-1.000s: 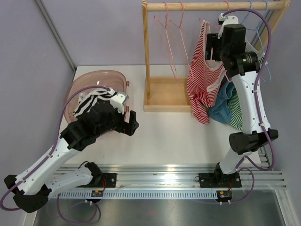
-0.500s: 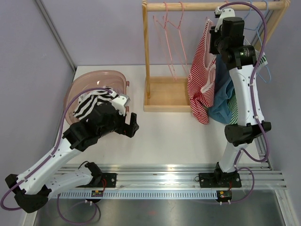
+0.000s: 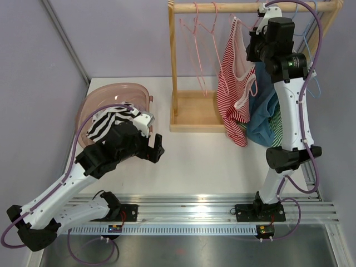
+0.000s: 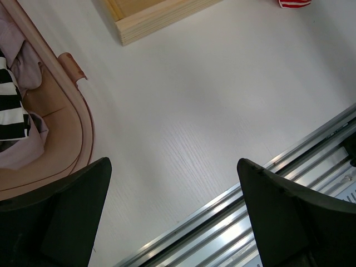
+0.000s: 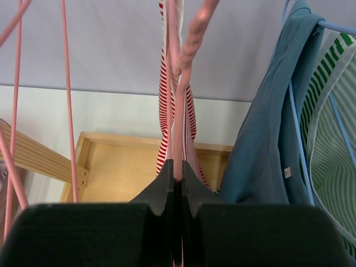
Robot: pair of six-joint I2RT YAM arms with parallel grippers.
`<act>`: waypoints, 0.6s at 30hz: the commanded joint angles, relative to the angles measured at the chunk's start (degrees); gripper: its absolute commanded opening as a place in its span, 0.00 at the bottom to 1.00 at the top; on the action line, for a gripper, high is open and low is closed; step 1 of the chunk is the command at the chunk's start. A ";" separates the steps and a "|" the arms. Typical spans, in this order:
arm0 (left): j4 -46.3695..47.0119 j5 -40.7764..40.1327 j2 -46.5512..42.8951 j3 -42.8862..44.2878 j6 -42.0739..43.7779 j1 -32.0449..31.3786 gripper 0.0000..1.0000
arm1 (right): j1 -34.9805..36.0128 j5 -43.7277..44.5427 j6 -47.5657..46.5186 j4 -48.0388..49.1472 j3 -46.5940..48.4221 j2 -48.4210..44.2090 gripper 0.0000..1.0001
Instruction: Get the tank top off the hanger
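A red-and-white striped tank top (image 3: 231,83) hangs on a pink wire hanger (image 5: 189,41) from the wooden rail. High up by the rail, my right gripper (image 3: 251,43) is shut on the hanger's wire just below its twisted neck. In the right wrist view the right gripper (image 5: 177,167) pinches the pink wire, and the tank top's (image 5: 165,128) striped straps hang right behind it. My left gripper (image 3: 156,146) hovers well above the table, far from the rack. In the left wrist view the left gripper (image 4: 173,162) is wide open and holds nothing.
The wooden rack (image 3: 173,61) has a tray base (image 3: 194,114). Bare pink hangers (image 3: 203,50) hang left of the tank top. A blue top (image 3: 260,119) and a green-striped garment (image 3: 281,136) hang to its right. A pink basin (image 3: 97,97) holds striped clothes at left.
My right arm rose toward the rail and its jaws closed on the hanger wire. The tank top's upper part lifted and shifted left. The left arm barely moved.
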 commanded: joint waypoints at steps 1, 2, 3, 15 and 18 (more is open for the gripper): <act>2.42 -0.11 -0.16 0.00 0.74 -0.21 0.99 | -0.15 -1.39 2.53 4.36 2.92 -4.38 0.00; 2.42 -0.11 -0.25 0.00 0.74 -0.21 0.99 | -0.15 -1.31 2.44 4.45 2.92 -4.83 0.00; 2.42 -0.11 -0.25 0.00 0.65 -0.21 0.99 | -0.15 -1.48 2.62 4.45 2.92 -5.70 0.00; 7.94 -1.43 -4.91 5.17 -3.65 -0.29 0.99 | -0.15 -7.28 5.78 -2.31 -16.91 -24.49 0.00; 10.05 -1.60 -4.21 9.04 -3.74 -0.91 0.99 | -0.15 -9.21 6.57 -4.07 -24.81 -30.90 0.00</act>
